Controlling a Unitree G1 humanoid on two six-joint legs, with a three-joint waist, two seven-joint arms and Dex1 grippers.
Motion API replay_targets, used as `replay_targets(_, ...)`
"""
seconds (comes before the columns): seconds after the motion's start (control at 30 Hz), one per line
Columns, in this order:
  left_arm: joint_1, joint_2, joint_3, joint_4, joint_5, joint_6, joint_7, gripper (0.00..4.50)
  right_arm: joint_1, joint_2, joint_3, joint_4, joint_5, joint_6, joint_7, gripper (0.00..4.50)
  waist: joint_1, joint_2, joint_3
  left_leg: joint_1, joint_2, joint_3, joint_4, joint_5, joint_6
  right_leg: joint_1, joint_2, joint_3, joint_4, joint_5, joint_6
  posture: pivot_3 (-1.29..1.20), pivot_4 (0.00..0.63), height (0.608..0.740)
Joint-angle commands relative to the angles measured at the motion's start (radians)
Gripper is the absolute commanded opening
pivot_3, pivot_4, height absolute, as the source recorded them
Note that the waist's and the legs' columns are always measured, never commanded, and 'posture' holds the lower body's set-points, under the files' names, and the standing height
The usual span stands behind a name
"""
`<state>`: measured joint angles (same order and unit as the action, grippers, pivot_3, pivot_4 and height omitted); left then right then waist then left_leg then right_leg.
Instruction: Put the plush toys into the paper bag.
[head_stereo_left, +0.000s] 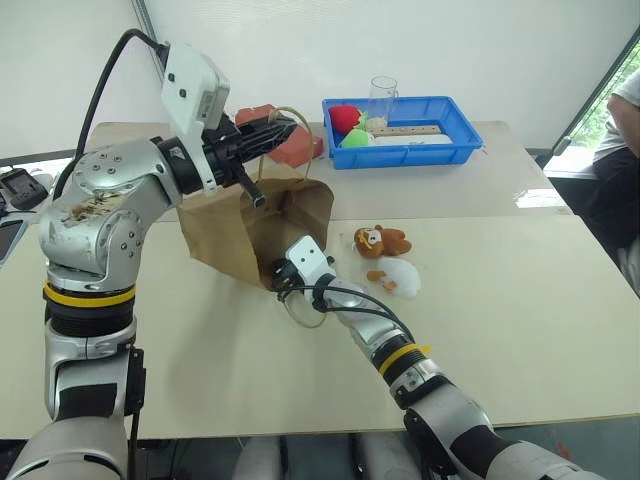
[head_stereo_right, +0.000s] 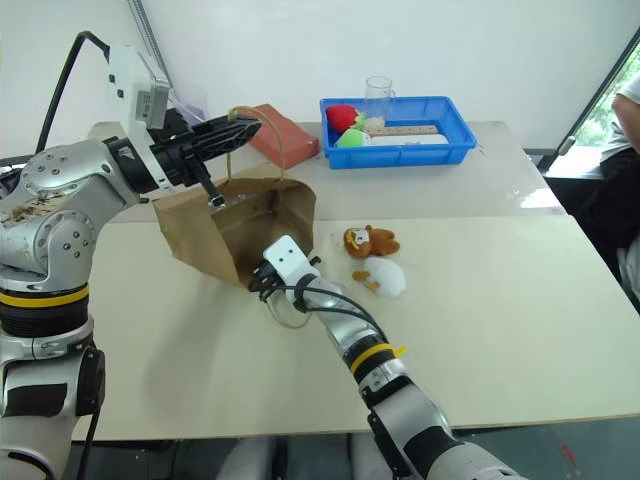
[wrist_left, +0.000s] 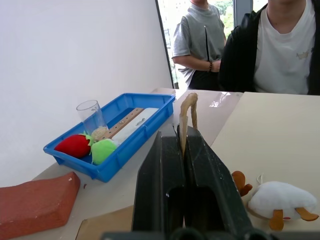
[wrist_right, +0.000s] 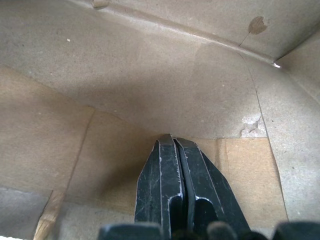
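Note:
The brown paper bag (head_stereo_left: 225, 225) lies on its side on the table, mouth toward the toys. My left gripper (head_stereo_left: 290, 128) is raised above it, shut on the upper cord handle (wrist_left: 189, 107), holding the mouth up. My right gripper (wrist_right: 172, 140) is shut, its tips inside the bag's mouth against the lower paper wall; I cannot tell if paper is pinched. The lower handle (head_stereo_left: 305, 312) loops by that wrist. Just right of the bag lie the brown plush toy (head_stereo_left: 383, 240) and, nearer me, the white plush toy with orange bits (head_stereo_left: 398, 275).
A blue tray (head_stereo_left: 440, 155) at the back holds a red ball (head_stereo_left: 345, 118), a green ball (head_stereo_left: 355, 138) and a clear glass (head_stereo_left: 383, 95). A red block (head_stereo_left: 297, 150) lies behind the bag. A person (head_stereo_left: 620, 150) stands at the table's right; another stands beyond its end.

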<state>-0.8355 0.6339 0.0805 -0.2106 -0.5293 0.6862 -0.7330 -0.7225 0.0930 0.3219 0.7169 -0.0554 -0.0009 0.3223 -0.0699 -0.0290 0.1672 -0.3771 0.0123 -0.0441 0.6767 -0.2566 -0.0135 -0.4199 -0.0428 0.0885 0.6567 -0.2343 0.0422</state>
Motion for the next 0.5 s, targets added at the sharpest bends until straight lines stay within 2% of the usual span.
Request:
replay_targets(0.03,0.061,0.012,0.019,-0.056,-0.006,-0.012,-0.004,0.00,0.007,0.026,-0.021,0.070,-0.012,0.057,-0.025,0.05,0.000,0.000,0.000,0.000,0.000,0.000,0.000,0.000,0.000,0.000,0.000,0.000,0.000,0.000,0.000,0.00,0.150,0.740)
replay_targets(0.27,0.175,0.005,-0.018,-0.121,-0.045,-0.004,-0.065,0.00,0.002,0.007,-0.043,-0.076,0.027,0.089,0.037,0.05,0.003,0.000,0.000,-0.002,0.000,-0.001,0.001,0.000,0.000,-0.001,0.000,-0.001,-0.001,0.000,0.000,0.00,0.150,0.740)
replay_targets(0.5,0.190,0.010,-0.037,-0.115,-0.076,0.013,-0.116,0.00,0.099,-0.086,-0.017,-0.408,0.073,0.286,0.196,0.05,0.001,0.000,0.000,-0.009,0.000,-0.002,0.000,0.000,0.000,-0.007,0.000,-0.002,-0.001,0.000,0.000,0.00,0.150,0.740)
